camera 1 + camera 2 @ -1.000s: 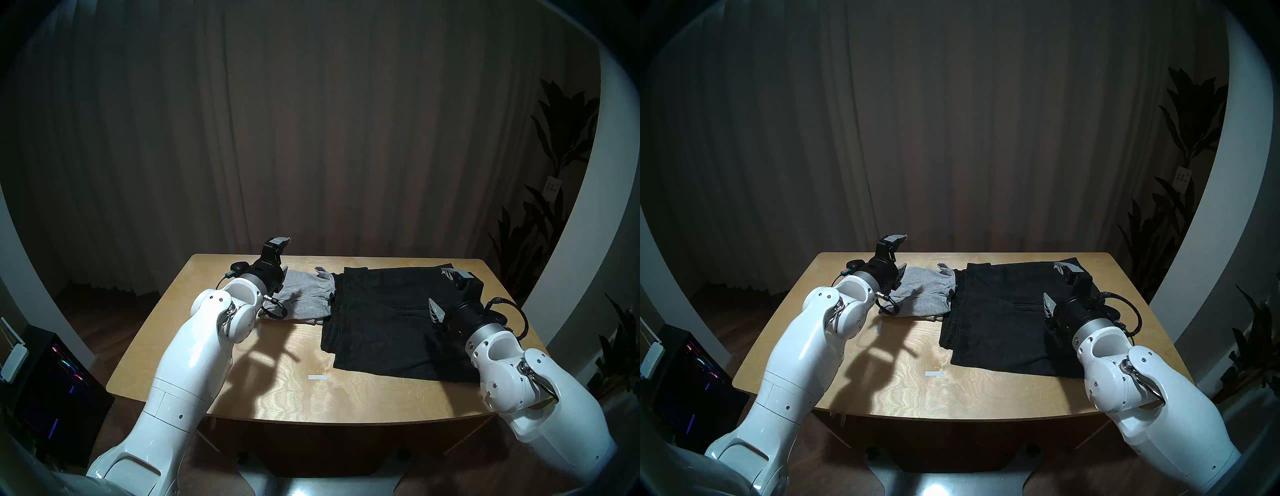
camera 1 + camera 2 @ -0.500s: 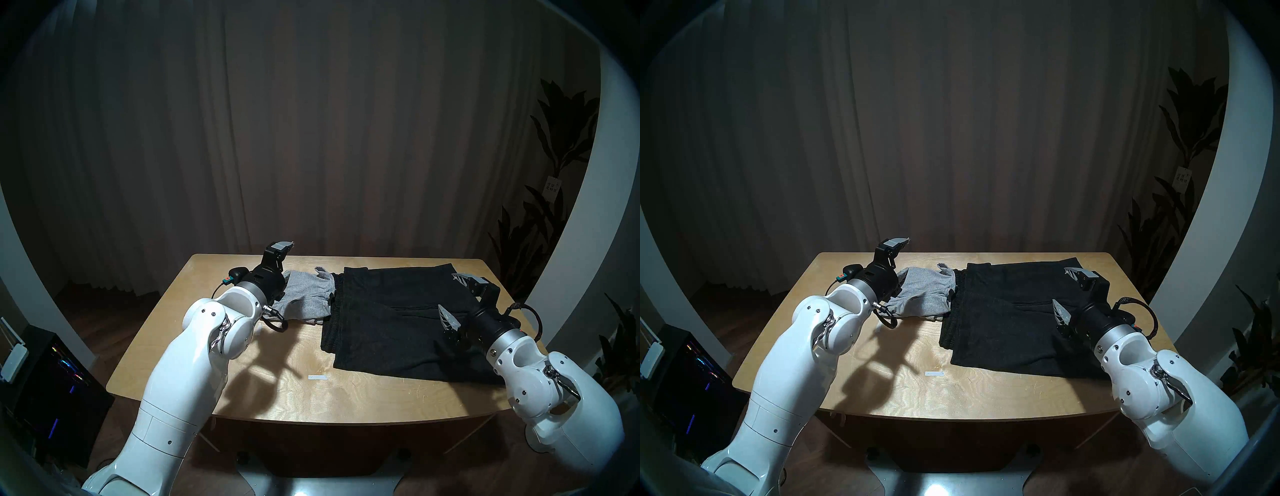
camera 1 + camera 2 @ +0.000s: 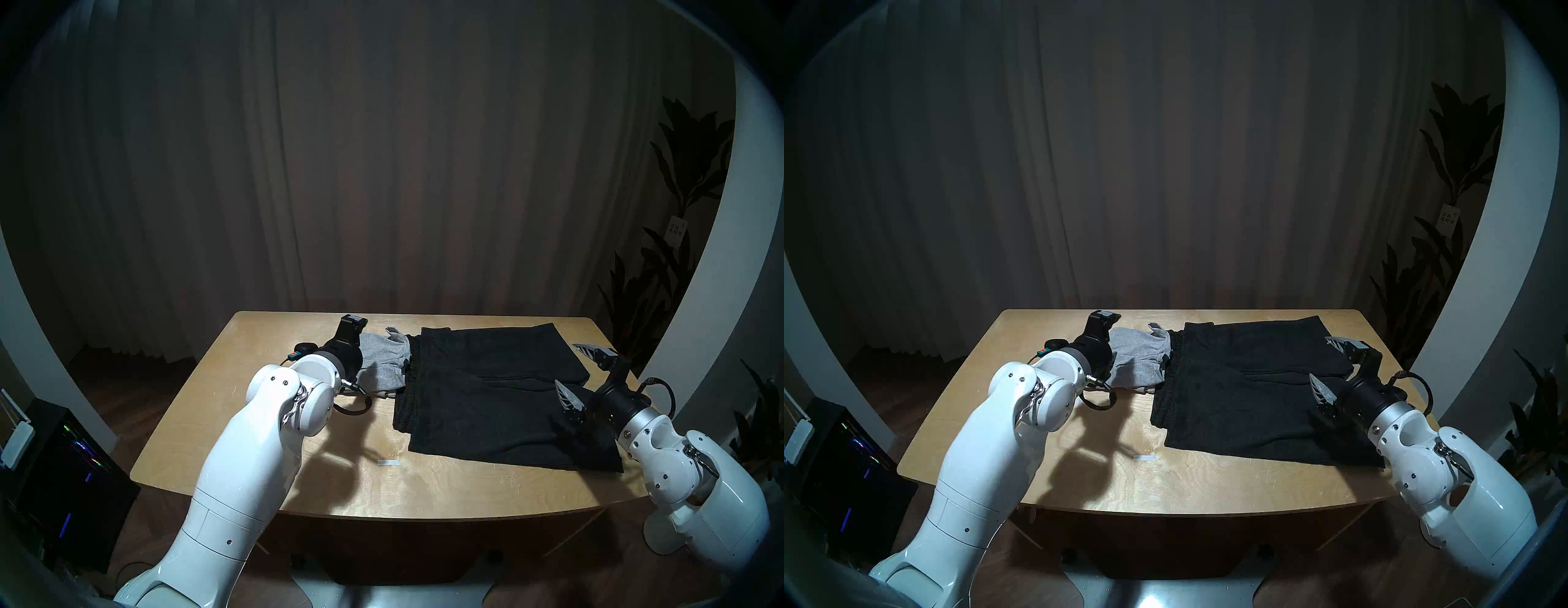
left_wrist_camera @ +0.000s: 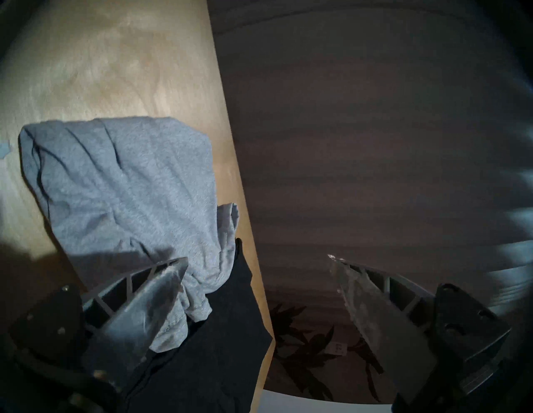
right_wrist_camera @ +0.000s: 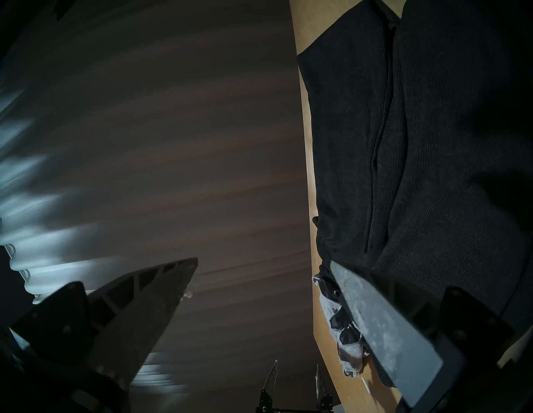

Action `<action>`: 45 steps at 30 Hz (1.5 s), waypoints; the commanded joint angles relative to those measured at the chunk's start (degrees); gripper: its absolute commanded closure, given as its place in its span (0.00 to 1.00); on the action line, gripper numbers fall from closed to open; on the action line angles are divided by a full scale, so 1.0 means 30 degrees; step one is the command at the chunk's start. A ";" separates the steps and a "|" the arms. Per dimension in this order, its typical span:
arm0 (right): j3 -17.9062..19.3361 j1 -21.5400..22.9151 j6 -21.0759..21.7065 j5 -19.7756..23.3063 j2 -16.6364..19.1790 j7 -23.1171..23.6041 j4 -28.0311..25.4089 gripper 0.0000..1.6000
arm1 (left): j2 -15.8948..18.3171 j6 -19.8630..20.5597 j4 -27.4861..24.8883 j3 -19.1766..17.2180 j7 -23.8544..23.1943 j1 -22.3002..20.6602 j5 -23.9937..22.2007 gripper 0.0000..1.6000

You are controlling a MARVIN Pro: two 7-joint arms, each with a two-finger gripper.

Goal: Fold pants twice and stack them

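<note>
**Both pairs lie side by side, nothing stacked yet**

On the pale plywood table (image 3: pixel 445 484) two garments lie touching end to end. The small light heather-grey knit shorts (image 3: pixel 384 361) sit bunched and creased toward the far left of the middle, looking roughly folded but not neat; how many folds they hold cannot be told. Just to their right, the larger, thicker black shorts (image 3: pixel 488 395) are spread flat across the right half, the elastic waistband facing the grey pair. The legs lie side by side with a gap between them, which suggests not even a first fold; the second, crosswise fold looks undone.

The left hand (image 4: pixel 256 268) hovers above the grey shorts, fingers spread wide with nothing between them. The right hand (image 3: pixel 583 373) hangs at the right edge of the black shorts, over the leg ends, its fingers likewise parted wide and empty.

By my reading, the work is early to midway: the black pair still wants both its folds, the grey pair may want tidying, and stacking one on the other remains.
</note>
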 commanded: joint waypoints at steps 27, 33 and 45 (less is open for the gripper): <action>0.3559 -0.3778 0.1391 0.0731 -0.1331 0.0635 -0.0730 0.00 | 0.1712 -0.0733 -0.1926 -0.0595 -0.3311 0.3358 -0.0141 0.00; 0.3960 -0.4133 0.1478 0.1069 -0.1732 0.0674 -0.0608 0.00 | 0.1980 -0.1098 -0.3044 0.0400 -0.3442 0.4590 -0.1583 0.00; 0.4649 -0.4893 0.1132 0.0713 -0.2284 0.0780 -0.1190 0.00 | 0.1454 -0.3054 -0.5868 0.2113 -0.5496 0.7703 -0.2088 0.00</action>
